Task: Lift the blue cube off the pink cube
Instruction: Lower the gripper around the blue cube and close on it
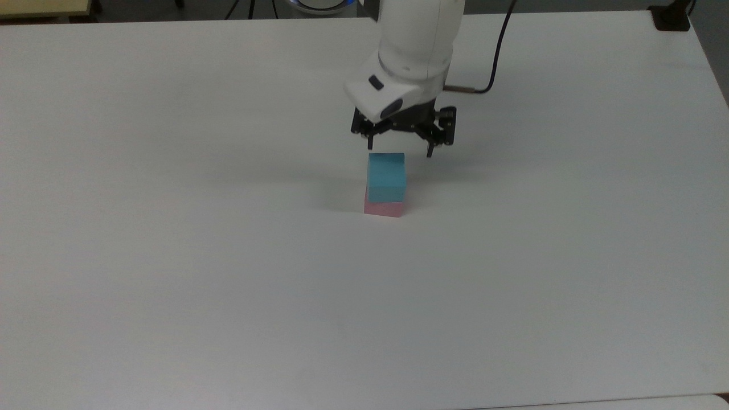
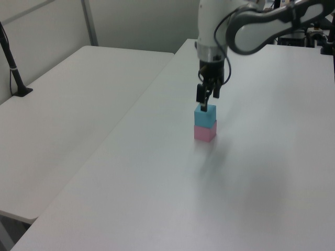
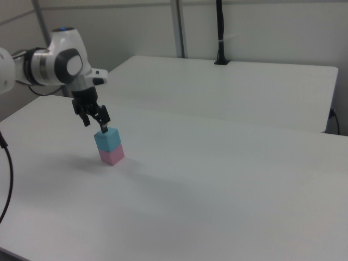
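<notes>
On the white counter (image 1: 171, 256), the small matte light-blue cube (image 1: 386, 177) sits atop the pale-pink cube (image 1: 383, 209); just above, the black end effector (image 1: 400, 151) hangs, fingers spread.

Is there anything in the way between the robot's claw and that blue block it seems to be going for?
Nothing visible. The gripper hangs open just above the blue cube, which sits on the pink cube, with bare white table all around.
</notes>
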Available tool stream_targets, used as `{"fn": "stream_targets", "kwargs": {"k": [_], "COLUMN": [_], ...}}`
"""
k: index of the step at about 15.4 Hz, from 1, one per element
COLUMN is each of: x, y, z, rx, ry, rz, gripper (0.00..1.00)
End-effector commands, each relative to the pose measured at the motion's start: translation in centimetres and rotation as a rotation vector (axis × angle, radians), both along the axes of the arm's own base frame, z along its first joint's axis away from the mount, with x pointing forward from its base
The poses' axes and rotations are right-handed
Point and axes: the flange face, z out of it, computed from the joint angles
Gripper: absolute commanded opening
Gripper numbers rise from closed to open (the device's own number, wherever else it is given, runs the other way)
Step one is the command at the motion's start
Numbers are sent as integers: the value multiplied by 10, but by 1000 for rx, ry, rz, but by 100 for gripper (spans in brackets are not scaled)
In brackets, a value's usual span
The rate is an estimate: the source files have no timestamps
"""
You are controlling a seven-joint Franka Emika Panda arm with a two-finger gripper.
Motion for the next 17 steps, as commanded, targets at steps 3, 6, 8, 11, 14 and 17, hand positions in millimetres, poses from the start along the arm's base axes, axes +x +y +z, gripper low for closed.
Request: {"fn": "stream_targets", "kwargs": {"k": [3, 6, 8, 11, 14, 17], "x": [15, 17, 20, 21, 20, 21], "y": [-5, -2, 1, -1, -9, -43], "z": [-9, -31, -39, -41, -25, -7], "rx": [-64, -80, -76, -91, -77, -77], "ry": [-24, 2, -11, -17, -24, 0], "rz": [19, 36, 41, 65, 83, 82], "gripper": [100, 100, 100, 75, 25, 20]}}
